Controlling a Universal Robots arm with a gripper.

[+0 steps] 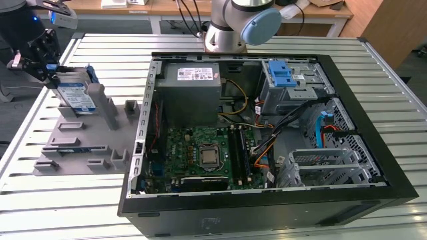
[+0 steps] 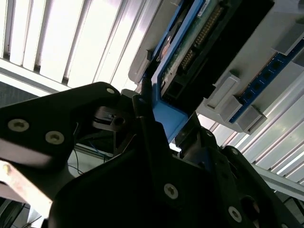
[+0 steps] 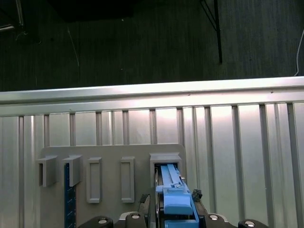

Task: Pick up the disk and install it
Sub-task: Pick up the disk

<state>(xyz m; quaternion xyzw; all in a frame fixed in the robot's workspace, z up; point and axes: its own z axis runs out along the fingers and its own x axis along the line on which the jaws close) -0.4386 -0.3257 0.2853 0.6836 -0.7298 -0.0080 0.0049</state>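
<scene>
Opening at the disk's blue bracket [image 3: 173,202], the gripper [image 1: 52,75] leaves the disk upright in the rack [image 1: 73,150] by the tabletop's [image 1: 80,210] edge at the exterior view's left; lifting out and installing in the case [image 1: 267,216] remain.

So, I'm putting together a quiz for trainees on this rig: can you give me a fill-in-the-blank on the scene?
1. The claw is opening at the disk's ___ bracket.
2. The disk stands in a grey holder on the exterior view's ___ of the case.
3. The case lies with its side ___, baring the motherboard.
Missing: blue; left; open.
</scene>
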